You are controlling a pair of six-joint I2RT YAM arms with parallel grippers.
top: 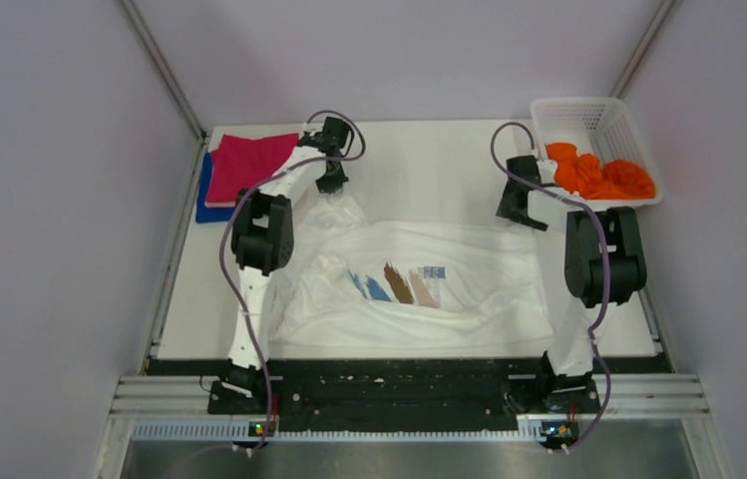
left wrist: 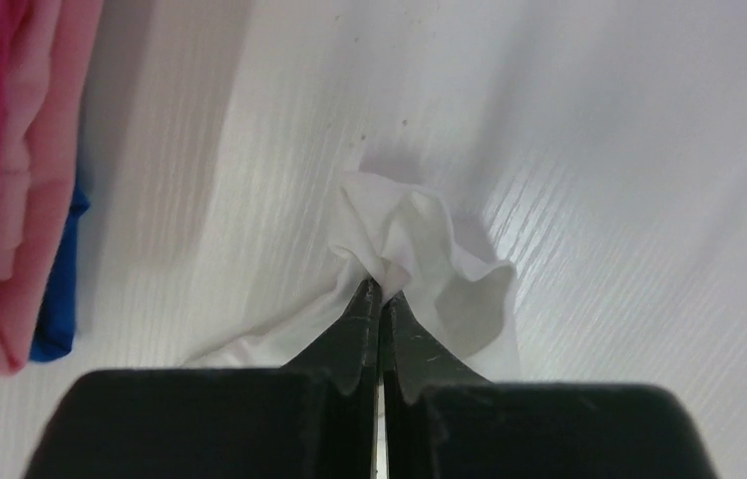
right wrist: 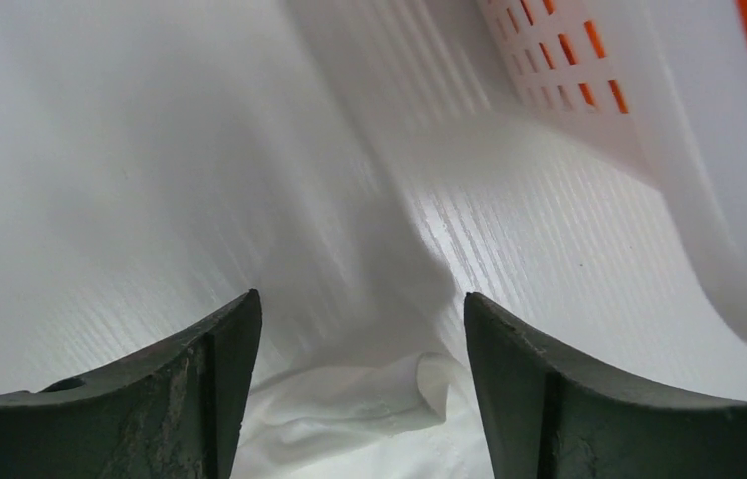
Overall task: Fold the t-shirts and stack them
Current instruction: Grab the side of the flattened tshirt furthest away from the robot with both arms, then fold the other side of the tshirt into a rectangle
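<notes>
Currently left end effector (left wrist: 379,299) clamped on thin far corner of white t-shirt (top: 449,259), rumpled on tabletop (top: 429,165); right end effector (right wrist: 359,309) jaws apart, empty, above its edge. Risk: one-sided pull skews cloth, or pinch slips.

The widest free room is the far middle of the surface (top: 429,165), bare between the two arms. The crumpled white t-shirt (top: 479,274) covers the middle and near part from arm to arm, leaving a bare strip at near left.

The far-left corner is blocked by the magenta t-shirt (top: 249,160) lying on the blue t-shirt (top: 203,205), close to the left wall (top: 70,220). The left end effector (left wrist: 379,294), closed on a bunch of white cloth, sits just right of that stack, with a narrow bare lane between them.

At far right stands the basket (top: 598,105) holding the orange t-shirt (top: 603,178). The right end effector (right wrist: 361,309), jaws apart, has the basket's wall close on its right (bare surface ahead and to its left).
</notes>
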